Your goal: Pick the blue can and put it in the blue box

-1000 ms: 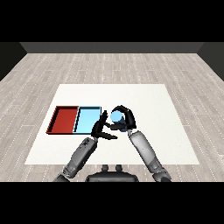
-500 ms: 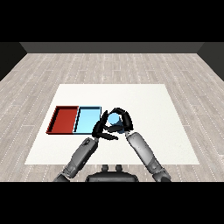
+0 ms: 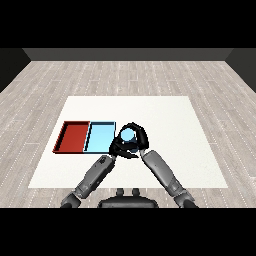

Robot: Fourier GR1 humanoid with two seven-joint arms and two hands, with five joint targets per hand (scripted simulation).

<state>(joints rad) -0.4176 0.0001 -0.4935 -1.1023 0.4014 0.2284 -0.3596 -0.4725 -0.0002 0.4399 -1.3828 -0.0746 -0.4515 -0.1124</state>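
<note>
1. Fingers, right hand [image 3: 140,137]: I see them curled round the blue can [image 3: 128,135], black digits arching over its top and far side.
2. Fingers, left hand [image 3: 118,146]: I cannot tell whether they are spread or curled; the hand is dark and overlaps the right hand just below and to the left of the can.
3. Blue can: I find it upright in the right hand, just beside the right edge of the light blue tray [image 3: 98,139], outside its rim. Only its pale top and a little of its side show.
4. Light blue tray: I note it touching the red tray [image 3: 72,136], which lies on its left.
5. Tabletop [image 3: 170,120]: white, carrying both trays.
6. Forearms: grey, both rising from the lower edge and meeting at the can.
</note>
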